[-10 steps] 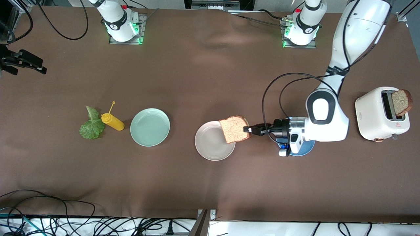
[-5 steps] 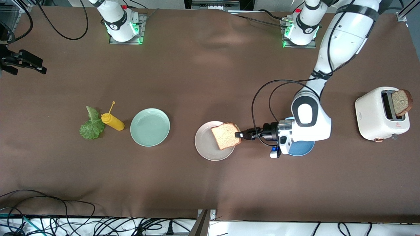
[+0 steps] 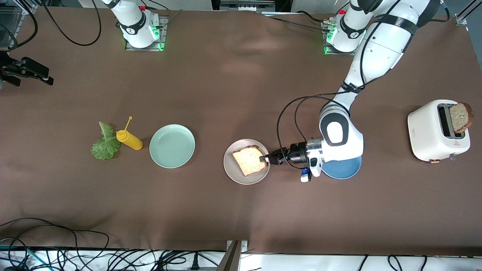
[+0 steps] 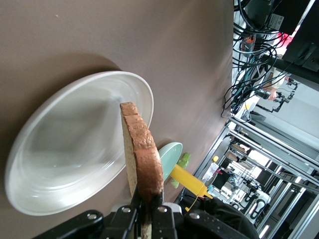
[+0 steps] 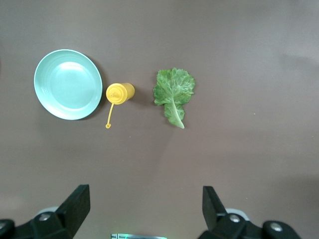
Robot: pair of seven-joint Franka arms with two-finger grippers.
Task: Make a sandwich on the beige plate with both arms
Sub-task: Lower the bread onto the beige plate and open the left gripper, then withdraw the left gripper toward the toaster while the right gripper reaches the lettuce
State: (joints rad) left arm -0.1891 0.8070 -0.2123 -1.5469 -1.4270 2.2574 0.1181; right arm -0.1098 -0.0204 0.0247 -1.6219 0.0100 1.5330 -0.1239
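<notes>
My left gripper (image 3: 265, 159) is shut on one edge of a brown speckled bread slice (image 3: 248, 160), holding it low over the beige plate (image 3: 233, 177). In the left wrist view the bread slice (image 4: 142, 154) is seen edge-on between the fingers, above the beige plate (image 4: 65, 149). Whether it touches the plate I cannot tell. A second bread slice (image 3: 460, 116) sticks out of the toaster (image 3: 429, 131). The lettuce leaf (image 3: 105, 145) lies flat toward the right arm's end. My right gripper (image 5: 144, 209) waits open and empty high over the table, looking down on the lettuce leaf (image 5: 173, 92).
A yellow squeeze bottle (image 3: 130, 140) lies beside the lettuce, with a mint green plate (image 3: 172, 146) between it and the beige plate. A blue plate (image 3: 344, 171) sits under the left arm's wrist. Cables run along the table's front edge.
The left arm has carried the bread slice toward the right arm's end and lowered it, from beside the beige plate's edge to over its middle. The right arm has not moved.
</notes>
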